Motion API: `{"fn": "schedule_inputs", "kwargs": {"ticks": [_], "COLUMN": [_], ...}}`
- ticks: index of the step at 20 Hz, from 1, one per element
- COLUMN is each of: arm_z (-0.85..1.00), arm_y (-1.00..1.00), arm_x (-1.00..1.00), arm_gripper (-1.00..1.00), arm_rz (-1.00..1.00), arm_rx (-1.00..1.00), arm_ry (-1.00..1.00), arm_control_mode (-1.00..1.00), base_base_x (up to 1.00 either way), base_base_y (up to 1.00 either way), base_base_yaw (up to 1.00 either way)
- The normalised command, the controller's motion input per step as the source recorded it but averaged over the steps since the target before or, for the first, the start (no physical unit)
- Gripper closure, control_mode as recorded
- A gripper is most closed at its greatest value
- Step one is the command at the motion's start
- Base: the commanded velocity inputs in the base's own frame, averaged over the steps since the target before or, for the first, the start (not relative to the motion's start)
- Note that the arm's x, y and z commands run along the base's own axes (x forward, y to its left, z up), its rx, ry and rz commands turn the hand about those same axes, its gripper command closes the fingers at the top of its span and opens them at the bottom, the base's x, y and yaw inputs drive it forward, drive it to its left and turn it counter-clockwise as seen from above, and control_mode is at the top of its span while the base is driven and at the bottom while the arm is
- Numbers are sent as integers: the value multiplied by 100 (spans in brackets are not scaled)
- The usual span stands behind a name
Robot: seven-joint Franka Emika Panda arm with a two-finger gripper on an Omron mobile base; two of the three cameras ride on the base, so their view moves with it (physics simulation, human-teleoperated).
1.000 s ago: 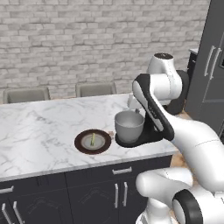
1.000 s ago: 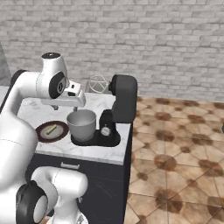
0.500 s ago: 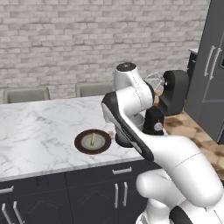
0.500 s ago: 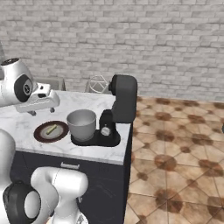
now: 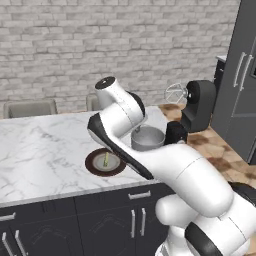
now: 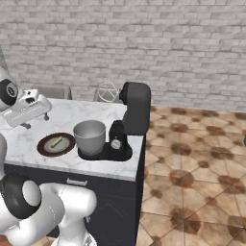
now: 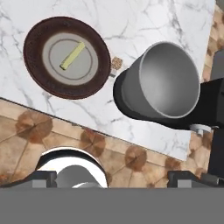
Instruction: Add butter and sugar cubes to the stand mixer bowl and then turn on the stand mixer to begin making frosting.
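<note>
A white marble counter (image 5: 45, 145) over dark cabinets is set before a grey brick wall, with patterned brown tile on the floor to the right. On the counter one dark brown-rimmed plate (image 7: 37, 78) is seen, and on its pale centre a single stick of butter (image 7: 72, 56) is laid. Between the plate and the stand mixer bowl (image 7: 164, 83), just beside the plate's rim, a small tan patch is made out on the marble; it is taken to be the sugar cubes (image 7: 116, 63), though their number cannot be counted at this size. One grey bowl is seated on the base of the one black stand mixer (image 6: 130, 120), whose head is tilted back with the wire whisk (image 6: 108, 91) lifted clear of the bowl.

The bowl appears empty inside, so the task is judged barely begun: butter and sugar are both left to be moved, and the mixer is left to be switched on.

The gripper (image 6: 36, 113) is held high over the left part of the counter, above the plate, and nothing is seen in it; its fingers are parted
</note>
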Motion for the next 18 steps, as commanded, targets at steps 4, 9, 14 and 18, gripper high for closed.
{"fn": "schedule_inputs", "kwargs": {"ticks": [4,9,14,18], "arm_z": [-24,-32,-37,-32], "arm_y": [1,0,0,0], "arm_x": [37,44,30,21], "arm_gripper": [-100,-100,-100,-100], "arm_rz": [8,9,10,9], "arm_rx": [-14,-4,-1,-3], "arm_ry": [3,1,3,7], "arm_control_mode": [-100,-100,-100,-100], "base_base_x": [0,0,0,0], "base_base_y": [0,0,0,0], "base_base_yaw": [0,0,0,0]}}
